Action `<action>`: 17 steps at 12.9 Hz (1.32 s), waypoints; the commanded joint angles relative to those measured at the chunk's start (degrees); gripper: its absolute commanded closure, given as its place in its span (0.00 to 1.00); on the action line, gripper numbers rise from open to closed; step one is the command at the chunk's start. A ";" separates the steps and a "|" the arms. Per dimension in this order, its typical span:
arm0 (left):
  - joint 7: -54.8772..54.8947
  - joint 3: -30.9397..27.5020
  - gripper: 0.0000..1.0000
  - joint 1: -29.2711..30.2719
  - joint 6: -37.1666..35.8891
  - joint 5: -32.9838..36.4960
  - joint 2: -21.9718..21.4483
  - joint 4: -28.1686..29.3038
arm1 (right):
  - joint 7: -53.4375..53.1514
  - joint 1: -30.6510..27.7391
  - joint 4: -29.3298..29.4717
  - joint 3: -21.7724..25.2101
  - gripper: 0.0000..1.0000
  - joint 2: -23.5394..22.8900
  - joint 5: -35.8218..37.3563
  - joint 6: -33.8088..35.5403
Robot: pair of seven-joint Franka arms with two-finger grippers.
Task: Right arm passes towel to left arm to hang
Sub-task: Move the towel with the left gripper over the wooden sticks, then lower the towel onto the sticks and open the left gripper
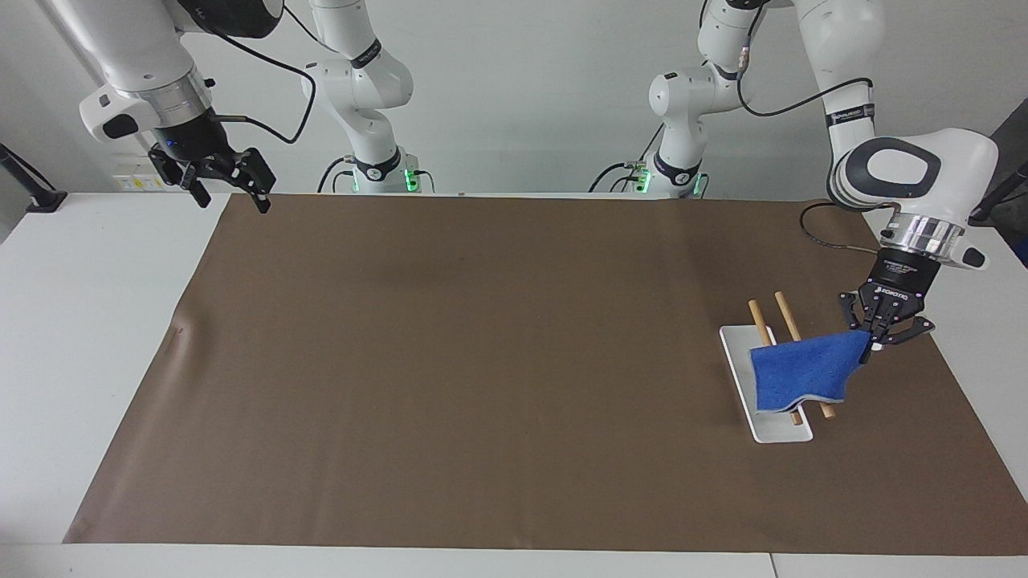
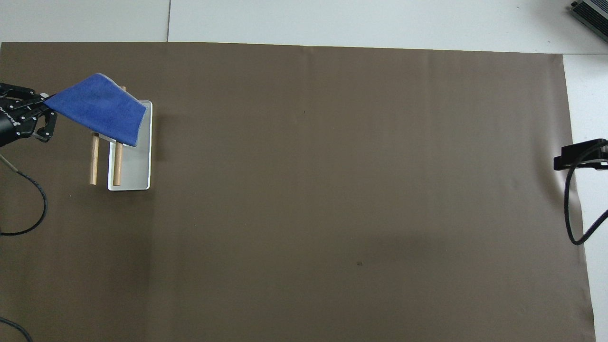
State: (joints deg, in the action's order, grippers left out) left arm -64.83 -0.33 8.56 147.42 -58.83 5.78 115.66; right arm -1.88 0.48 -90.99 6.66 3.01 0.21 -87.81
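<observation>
Soft, light, floppy towel pinched by its corner at three o'clock in left gripper, seemingly draping over wooden rods; right gripper spread, empty, waiting.

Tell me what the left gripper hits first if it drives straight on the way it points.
Probably the brown table mat beside the wooden rods; the left gripper points slantwise down, clamping the bright-blue terry towel.

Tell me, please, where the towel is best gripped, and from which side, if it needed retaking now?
Probably the corner that the left gripper already pinches. The towel drapes from there over the two wooden rods of the white tray. That corner stands clear of the rods, so come from above, at the left arm's end of the table.
</observation>
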 commanded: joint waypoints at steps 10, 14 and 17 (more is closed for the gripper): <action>-0.21 0.15 0.00 2.51 -1.25 -0.41 -2.17 2.03 | 3.11 -0.92 -0.77 -0.95 0.00 0.50 -0.12 0.28; -0.03 0.15 0.00 4.09 -3.26 1.69 -2.09 1.24 | 3.90 -0.92 0.55 -1.12 0.00 0.24 -0.39 -0.08; -0.03 0.15 0.00 5.24 -6.60 5.03 -1.73 -0.86 | 3.64 -0.92 0.03 -1.12 0.00 0.50 -0.47 -0.16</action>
State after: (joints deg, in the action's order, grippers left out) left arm -64.91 -0.47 12.40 144.07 -56.21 4.82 115.63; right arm 0.59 0.10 -90.68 5.94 3.04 0.21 -87.67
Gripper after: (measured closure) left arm 0.000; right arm 0.000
